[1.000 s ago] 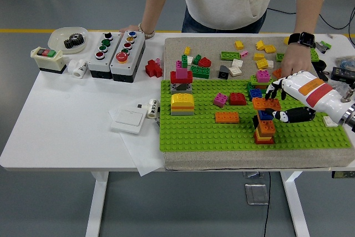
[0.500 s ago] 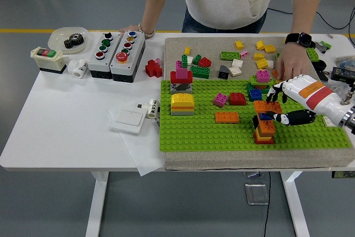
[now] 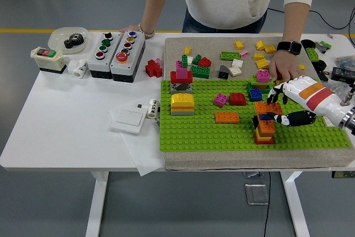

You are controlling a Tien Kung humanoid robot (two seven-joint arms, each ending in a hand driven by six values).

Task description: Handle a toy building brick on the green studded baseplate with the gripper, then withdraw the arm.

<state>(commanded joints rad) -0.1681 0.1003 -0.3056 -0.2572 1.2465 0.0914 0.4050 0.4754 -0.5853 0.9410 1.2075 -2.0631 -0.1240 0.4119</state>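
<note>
Orange brick (image 3: 267,106) sits pinched by the right robot hand (image 3: 270,108) atop the stacked tower (image 3: 264,127) on the green baseplate (image 3: 233,131), probably to seat it squarely.

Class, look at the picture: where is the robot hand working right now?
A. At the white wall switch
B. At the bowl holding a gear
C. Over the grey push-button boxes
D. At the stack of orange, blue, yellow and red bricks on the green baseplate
D: the white-and-black right robot hand has its fingers at the stacked orange, blue, yellow and red bricks on the green studded baseplate.
</note>
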